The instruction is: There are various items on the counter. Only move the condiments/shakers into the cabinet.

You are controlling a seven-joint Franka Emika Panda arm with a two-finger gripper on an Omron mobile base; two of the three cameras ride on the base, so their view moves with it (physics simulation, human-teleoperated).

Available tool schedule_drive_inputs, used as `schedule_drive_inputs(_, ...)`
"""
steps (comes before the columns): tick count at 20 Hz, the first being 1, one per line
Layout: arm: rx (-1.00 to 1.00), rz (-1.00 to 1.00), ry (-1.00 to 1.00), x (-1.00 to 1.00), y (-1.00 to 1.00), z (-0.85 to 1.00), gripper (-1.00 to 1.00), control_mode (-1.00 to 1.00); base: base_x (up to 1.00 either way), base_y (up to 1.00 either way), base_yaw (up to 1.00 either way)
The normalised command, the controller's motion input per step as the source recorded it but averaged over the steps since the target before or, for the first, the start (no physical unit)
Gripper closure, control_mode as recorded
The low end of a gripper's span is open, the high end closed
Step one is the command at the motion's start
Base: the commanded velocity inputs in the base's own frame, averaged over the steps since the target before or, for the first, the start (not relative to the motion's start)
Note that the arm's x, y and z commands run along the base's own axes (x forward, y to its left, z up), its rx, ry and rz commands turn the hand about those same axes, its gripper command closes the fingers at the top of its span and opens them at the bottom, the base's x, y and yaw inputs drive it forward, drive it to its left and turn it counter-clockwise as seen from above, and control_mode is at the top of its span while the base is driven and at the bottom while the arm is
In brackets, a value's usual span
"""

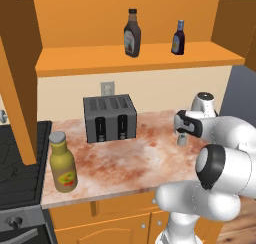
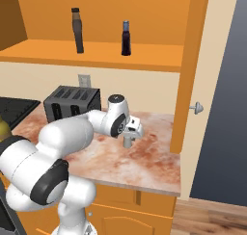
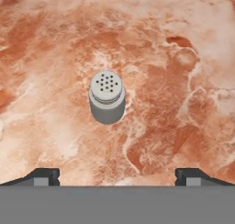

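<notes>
Orange kitchen cupboards frame a mottled red-and-cream desk (image 1: 125, 163), with an open wall cabinet (image 1: 135, 60) above it. At the desk's left front corner stands a yellow-green sauce bottle (image 1: 62, 163) with a grey cap. Behind it, toward the back edge and left of the middle, sits the dark four-slot toaster (image 1: 110, 118). Up on the cabinet shelf are the brown squeeze bottle (image 1: 132, 34) and, to its right and apart from it, the small dark blue bottle (image 1: 178, 38), so two condiments are already put away. Near the desk's right edge the tiny grey shaker (image 3: 107, 97) stands upright on bare stone, with nothing close around it. The claw (image 3: 117, 176) hangs above it with its fingers spread wide and holding nothing; in the hand view the shaker lies a little left of the midline between the tips.

Judged from here, the main risk is that offset: coming straight down, one finger could clip the shaker's rim and tip or skid it toward the right edge. Such a small, smooth cylinder may also slip if it is pinched too high.
</notes>
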Motion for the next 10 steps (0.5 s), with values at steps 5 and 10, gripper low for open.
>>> schedule_drive_inputs(5, 0.00, 0.00, -0.09, 0.00, 0.00, -0.25, -1.00, -1.00, 0.00, 0.00, 0.00)
schedule_drive_inputs(10, 0.00, 0.00, -0.08, 0.00, 0.00, -0.19, -1.00, -1.00, 0.00, 0.00, 0.00)
